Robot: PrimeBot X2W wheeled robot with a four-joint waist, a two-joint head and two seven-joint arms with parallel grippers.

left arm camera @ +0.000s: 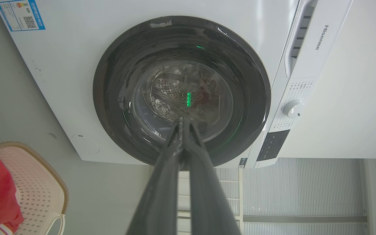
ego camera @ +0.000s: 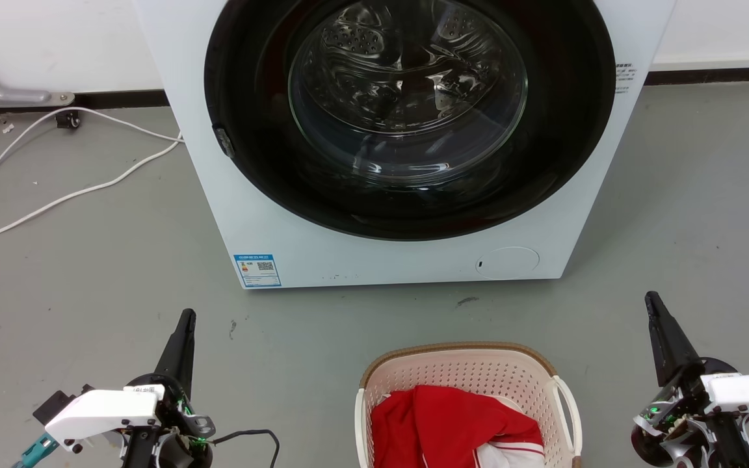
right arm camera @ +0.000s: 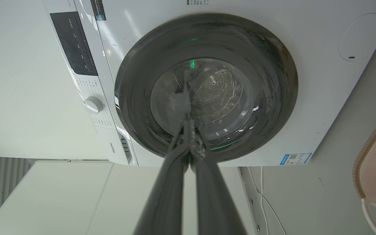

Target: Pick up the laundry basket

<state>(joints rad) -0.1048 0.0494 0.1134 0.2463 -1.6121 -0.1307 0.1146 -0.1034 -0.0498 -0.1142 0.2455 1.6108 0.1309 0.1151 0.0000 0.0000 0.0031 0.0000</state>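
So, the laundry basket (ego camera: pixel 472 370) is parked at the bottom centre of the head view, on the grey floor (ego camera: pixel 673 214) just in front of the washing machine (ego camera: pixel 283 227), with its near end cut off by the frame edge. A red garment (ego camera: pixel 439 422) is piled inside, and something white with red stripes is tucked in at the lower right. Nothing has been grabbed yet. The left gripper (ego camera: pixel 186 320) is seen at the lower left and the right gripper (ego camera: pixel 657 312) at the lower right, both well apart from the basket. In each wrist view the two dark fingers (left arm camera: pixel 163 182) are pressed together at the tips with nothing between them. Handling-wise, the thing is probably light, being thin perforated plastic plus a bit of clothing. Some flex in the walls should be expected, so squeezing the sides isn't recommended. The smooth plastic could be slippery too. The white loops look like the spots to be taken hold of: the right-side handle (ego camera: pixel 569 406) is clearly seen, and the left-side handle (ego camera: pixel 359 416) is seen more edge-on. If only one is lifted, tilting is likely and clothes could be spilled. Both would best be hooked together, with the fingers opened first.
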